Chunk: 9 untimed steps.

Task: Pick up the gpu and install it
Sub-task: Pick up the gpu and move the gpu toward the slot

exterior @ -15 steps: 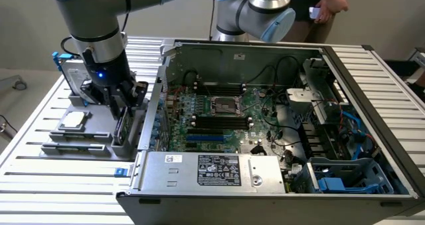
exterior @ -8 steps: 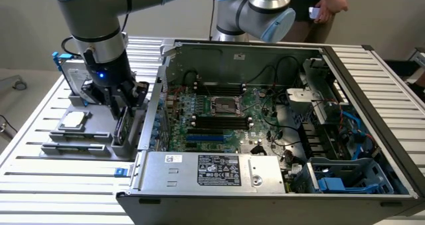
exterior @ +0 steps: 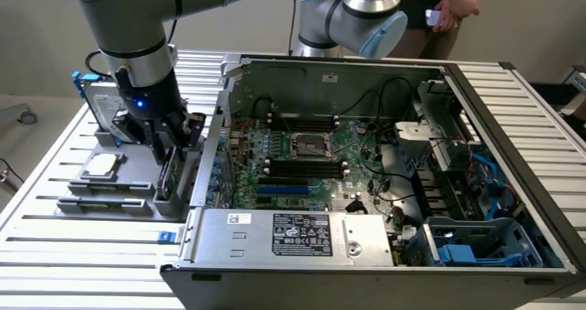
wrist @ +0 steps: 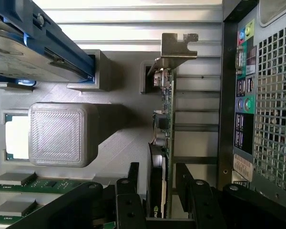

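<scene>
Green-edged and standing on its long side, the gpu (wrist: 163,124) sits upright in a slot of the grey tray (wrist: 119,90). Its silver bracket (wrist: 178,45) is at the end away from the gripper (wrist: 158,171). The gripper is down over the card's other end, with one black finger on each side of it. The jaws stand narrow, but a thin gap shows between each finger and the card, so the gripper straddles the gpu and is not clamped on it.

In the exterior view the arm reaches down to the tray, which lies on the slatted table (exterior: 55,255). The tray is just beside the open case (exterior: 512,125), on the exterior view's left of it. On the same tray are a tilted hard drive (wrist: 33,43) in a blue frame, a cpu (exterior: 101,164) lying flat, and two memory sticks (wrist: 19,183) near the gripper.

Inside the case the motherboard (exterior: 302,152) lies exposed, with the power supply (exterior: 293,234) along the near wall. A person (exterior: 449,8) stands behind the case.
</scene>
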### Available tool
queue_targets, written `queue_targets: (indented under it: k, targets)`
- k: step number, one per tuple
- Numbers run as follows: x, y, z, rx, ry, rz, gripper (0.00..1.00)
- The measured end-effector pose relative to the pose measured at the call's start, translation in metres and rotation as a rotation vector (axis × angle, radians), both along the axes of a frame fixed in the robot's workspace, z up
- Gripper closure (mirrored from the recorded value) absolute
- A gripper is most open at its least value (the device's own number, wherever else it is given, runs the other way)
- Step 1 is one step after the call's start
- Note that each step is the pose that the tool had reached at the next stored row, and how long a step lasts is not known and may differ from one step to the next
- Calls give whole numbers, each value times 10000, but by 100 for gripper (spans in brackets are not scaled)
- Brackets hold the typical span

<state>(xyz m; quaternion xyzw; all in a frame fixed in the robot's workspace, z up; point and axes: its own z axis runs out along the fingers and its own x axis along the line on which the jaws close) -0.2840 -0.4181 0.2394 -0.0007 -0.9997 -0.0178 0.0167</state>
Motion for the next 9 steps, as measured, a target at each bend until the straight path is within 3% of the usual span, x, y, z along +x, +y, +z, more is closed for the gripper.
queue_targets:
  k: [7, 9]
  targets:
    - [0, 0, 0, 0, 0, -146, 56]
    - [0, 0, 0, -1, 0, -165, 65]
